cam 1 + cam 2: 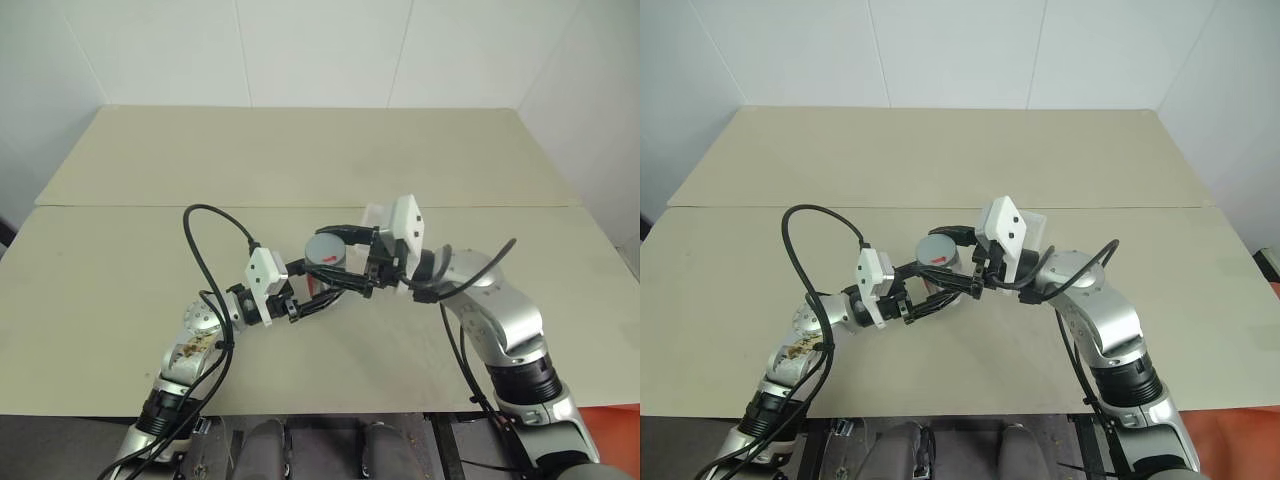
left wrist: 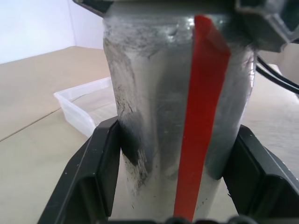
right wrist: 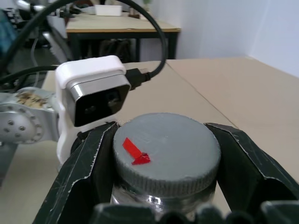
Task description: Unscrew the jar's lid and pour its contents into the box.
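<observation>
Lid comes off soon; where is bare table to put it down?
Bare table left of the left gripper, and the far half. Crowded: the middle, where the clear red-striped jar, right gripper and clear plastic box cluster.

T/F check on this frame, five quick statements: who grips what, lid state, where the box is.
1. The left tool is shut on the jar. True.
2. The right tool is open, clear of the lid. False: its fingers clamp the lid's sides.
3. The lid is lying on the table. False: it sits on top of the jar.
4. The jar is held up above the table. True.
5. The box is held by a tool. False: it rests on the table behind the jar.
</observation>
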`<action>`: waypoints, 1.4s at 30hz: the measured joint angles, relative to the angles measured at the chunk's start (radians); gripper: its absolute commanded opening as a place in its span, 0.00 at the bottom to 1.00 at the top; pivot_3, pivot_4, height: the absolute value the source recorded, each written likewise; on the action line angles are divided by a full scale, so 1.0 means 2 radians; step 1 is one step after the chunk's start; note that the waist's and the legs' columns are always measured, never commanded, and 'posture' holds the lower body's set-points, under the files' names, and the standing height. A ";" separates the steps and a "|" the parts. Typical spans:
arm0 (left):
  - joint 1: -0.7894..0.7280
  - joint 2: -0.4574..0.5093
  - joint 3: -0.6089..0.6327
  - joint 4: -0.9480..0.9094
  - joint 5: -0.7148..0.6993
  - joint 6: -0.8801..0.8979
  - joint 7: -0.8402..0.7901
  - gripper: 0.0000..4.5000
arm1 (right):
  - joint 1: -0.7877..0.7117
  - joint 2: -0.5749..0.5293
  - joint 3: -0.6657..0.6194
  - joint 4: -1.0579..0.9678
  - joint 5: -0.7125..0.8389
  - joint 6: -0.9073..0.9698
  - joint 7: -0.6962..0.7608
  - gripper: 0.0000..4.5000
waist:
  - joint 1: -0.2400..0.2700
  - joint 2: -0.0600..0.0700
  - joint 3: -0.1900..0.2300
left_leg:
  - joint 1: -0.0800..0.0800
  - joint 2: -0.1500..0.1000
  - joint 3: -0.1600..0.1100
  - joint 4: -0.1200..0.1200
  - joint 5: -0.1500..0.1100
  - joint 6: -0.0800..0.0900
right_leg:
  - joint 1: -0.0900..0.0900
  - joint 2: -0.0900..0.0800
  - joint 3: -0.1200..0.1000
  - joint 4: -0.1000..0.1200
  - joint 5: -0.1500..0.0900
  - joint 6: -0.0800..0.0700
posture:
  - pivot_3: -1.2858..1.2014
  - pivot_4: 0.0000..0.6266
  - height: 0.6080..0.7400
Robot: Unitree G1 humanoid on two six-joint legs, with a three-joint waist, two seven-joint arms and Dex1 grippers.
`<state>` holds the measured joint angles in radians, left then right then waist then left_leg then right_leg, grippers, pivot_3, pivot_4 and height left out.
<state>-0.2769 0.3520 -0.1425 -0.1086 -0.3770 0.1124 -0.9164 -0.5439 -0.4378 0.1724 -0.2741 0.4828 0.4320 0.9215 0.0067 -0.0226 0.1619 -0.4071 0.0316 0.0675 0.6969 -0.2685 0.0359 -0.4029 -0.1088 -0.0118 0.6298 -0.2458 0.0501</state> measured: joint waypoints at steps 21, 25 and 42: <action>-0.002 0.016 -0.009 -0.006 -0.003 0.005 -0.040 0.61 | -0.073 -0.002 0.009 0.153 0.005 -0.095 0.208 0.64 | 0.000 0.000 0.000 | 0.000 0.000 0.000 0.000 0.000 0.000 | 0.000 0.000 0.000 0.000 0.000 0.000 | 0.52 0.24 1.00; -0.002 0.016 -0.009 -0.006 -0.004 0.008 -0.042 0.61 | -0.081 0.002 0.010 0.174 0.004 -0.109 0.228 0.64 | 0.000 0.000 0.000 | 0.000 0.000 0.000 0.000 0.000 0.000 | 0.000 0.000 0.000 0.000 0.000 0.000 | 0.52 0.24 1.00; 0.004 0.007 -0.006 0.002 -0.006 -0.002 -0.043 0.61 | -0.097 0.010 0.000 0.177 0.001 -0.118 0.226 1.00 | 0.001 0.000 0.000 | 0.000 0.000 0.000 0.000 0.000 0.000 | 0.000 0.000 0.000 0.001 0.000 0.000 | 0.52 0.24 1.00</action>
<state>-0.2699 0.3665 -0.1554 -0.1047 -0.3895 0.1088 -1.0028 -0.7376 -0.4182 0.1722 0.0790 0.4841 0.1951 1.3743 0.0082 -0.0223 0.1620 -0.4071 0.0319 0.0680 0.6969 -0.2682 0.0354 -0.4033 -0.1088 -0.0118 0.6308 -0.2458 0.0500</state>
